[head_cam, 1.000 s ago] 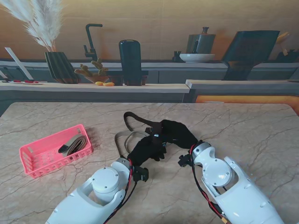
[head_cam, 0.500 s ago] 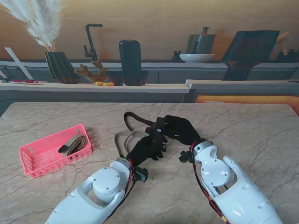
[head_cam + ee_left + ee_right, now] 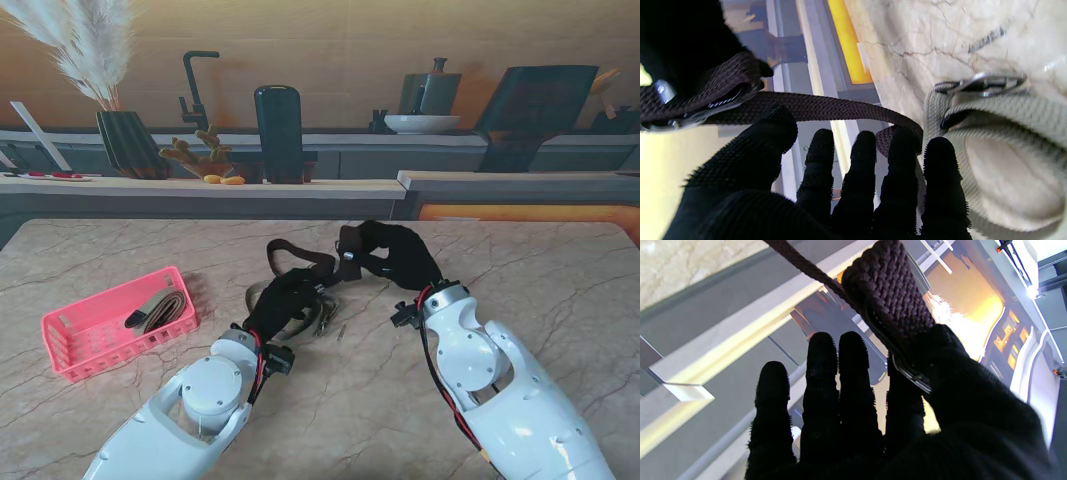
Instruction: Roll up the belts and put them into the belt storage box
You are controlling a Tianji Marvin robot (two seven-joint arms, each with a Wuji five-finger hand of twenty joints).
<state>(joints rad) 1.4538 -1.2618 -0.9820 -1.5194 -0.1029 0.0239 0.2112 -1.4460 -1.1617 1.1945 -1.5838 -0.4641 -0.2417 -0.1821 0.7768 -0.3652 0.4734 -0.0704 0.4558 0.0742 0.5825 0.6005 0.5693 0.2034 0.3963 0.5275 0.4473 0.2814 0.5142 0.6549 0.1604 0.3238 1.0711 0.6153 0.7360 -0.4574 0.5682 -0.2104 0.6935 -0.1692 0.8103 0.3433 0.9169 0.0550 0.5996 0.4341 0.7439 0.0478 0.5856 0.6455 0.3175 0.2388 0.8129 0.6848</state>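
A dark brown woven belt [image 3: 300,254] loops across the middle of the table. My right hand [image 3: 400,258], in a black glove, is raised and shut on its buckle end. In the right wrist view the thumb and forefinger of that hand [image 3: 873,413] pinch the belt end [image 3: 887,290]. My left hand [image 3: 278,300] lies lower on the strap with its fingers [image 3: 853,173] straight and apart, their tips against the dark strap [image 3: 826,108]. Under them lies a beige belt [image 3: 1007,116] with a metal ring buckle [image 3: 983,81]. The pink storage box [image 3: 70,340] stands at the left.
One rolled grey belt [image 3: 160,312] lies in the pink box. The beige belt [image 3: 262,292] curls on the marble beside my left hand. A counter with a vase, a faucet and dishes runs behind the table's far edge.
My right hand rose and moved farther from me, carrying the dark belt's end. My left hand slid left along the strap, so the hands are now apart.
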